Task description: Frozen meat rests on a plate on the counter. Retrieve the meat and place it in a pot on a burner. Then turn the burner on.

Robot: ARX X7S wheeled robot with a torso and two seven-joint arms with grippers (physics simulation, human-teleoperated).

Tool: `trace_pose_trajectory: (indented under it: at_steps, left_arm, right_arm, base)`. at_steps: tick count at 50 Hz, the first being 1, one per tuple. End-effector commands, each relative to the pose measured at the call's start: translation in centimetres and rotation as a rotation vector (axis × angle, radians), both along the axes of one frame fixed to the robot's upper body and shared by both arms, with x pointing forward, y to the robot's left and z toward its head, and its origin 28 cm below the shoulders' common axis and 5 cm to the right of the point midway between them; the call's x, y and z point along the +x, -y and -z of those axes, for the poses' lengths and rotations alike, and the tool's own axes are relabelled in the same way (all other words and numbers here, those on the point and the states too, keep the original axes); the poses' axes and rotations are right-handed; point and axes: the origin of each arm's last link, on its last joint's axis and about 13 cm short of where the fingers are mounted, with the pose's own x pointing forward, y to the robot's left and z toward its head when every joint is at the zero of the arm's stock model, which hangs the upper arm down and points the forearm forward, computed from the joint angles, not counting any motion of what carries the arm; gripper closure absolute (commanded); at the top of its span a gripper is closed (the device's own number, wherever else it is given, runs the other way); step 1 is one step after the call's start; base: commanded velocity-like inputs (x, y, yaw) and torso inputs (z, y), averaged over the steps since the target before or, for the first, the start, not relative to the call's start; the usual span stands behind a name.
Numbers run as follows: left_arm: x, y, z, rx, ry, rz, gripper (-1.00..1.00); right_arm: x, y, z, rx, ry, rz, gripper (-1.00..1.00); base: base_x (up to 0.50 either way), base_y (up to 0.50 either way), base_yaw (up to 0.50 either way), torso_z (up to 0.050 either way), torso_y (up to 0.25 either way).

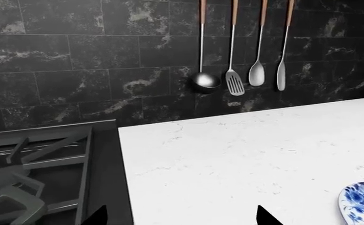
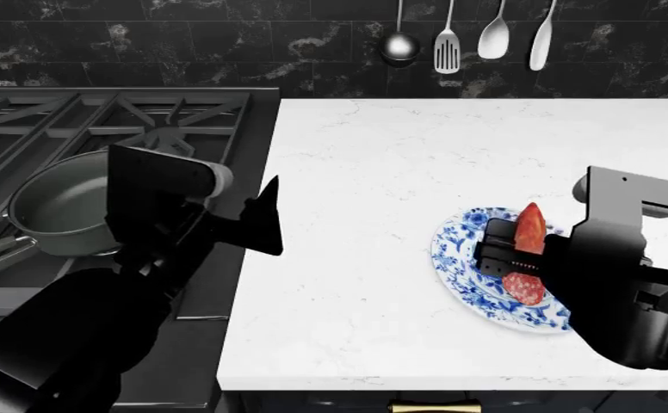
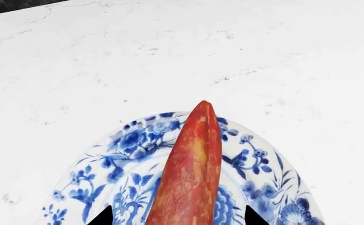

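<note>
I record a white stone counter (image 2: 357,284) with faint grey veining, running from the black stove top (image 2: 237,258) on my left out to the right edge of the head view and back to the dark tiled wall. One item lies directly on it: a blue floral plate (image 2: 454,258), at the near right, well apart from the stove. On the stove grates at far left sits the pot (image 2: 58,211).

Under my right tool (image 2: 506,254) lies red, orange-streaked meat (image 3: 189,173) on a white plate (image 3: 122,183) with dense blue flowers. The counter (image 2: 368,172) is white, faintly grey-veined. By my left tool (image 2: 268,219), a dark grey pot (image 2: 58,211).
</note>
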Motion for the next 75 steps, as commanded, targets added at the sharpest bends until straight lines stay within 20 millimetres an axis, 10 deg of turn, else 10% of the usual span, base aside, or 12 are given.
trace_pose_trajectory:
  at_steps: [1,28,29,75]
  left_arm:
    - [0.0,0.0,0.1,-0.001,-0.002,-0.001,-1.0]
    - [0.1,0.0,0.1,0.004,-0.005,0.003,-1.0]
    - [0.1,0.0,0.1,0.004,-0.006,0.003,-1.0]
    - [-0.7,-0.1,0.1,-0.027,-0.007,0.009,-1.0]
  right_arm:
    - [0.0,0.1,0.4,0.008,-0.01,0.0,-1.0]
    - [0.2,0.1,1.1,0.022,-0.043,-0.022,-1.0]
    - [0.2,0.1,1.1,0.022,-0.043,-0.022,1.0]
    - [-2.3,-1.0,-2.9,-0.076,0.229,-0.132,1.0]
  base:
    - [0.0,0.0,0.0,0.0,0.0]
    - [0.0,0.0,0.0,0.0,0.0]
    - [0.0,0.0,0.0,0.0,0.0]
    - [0.0,0.0,0.0,0.0,0.0]
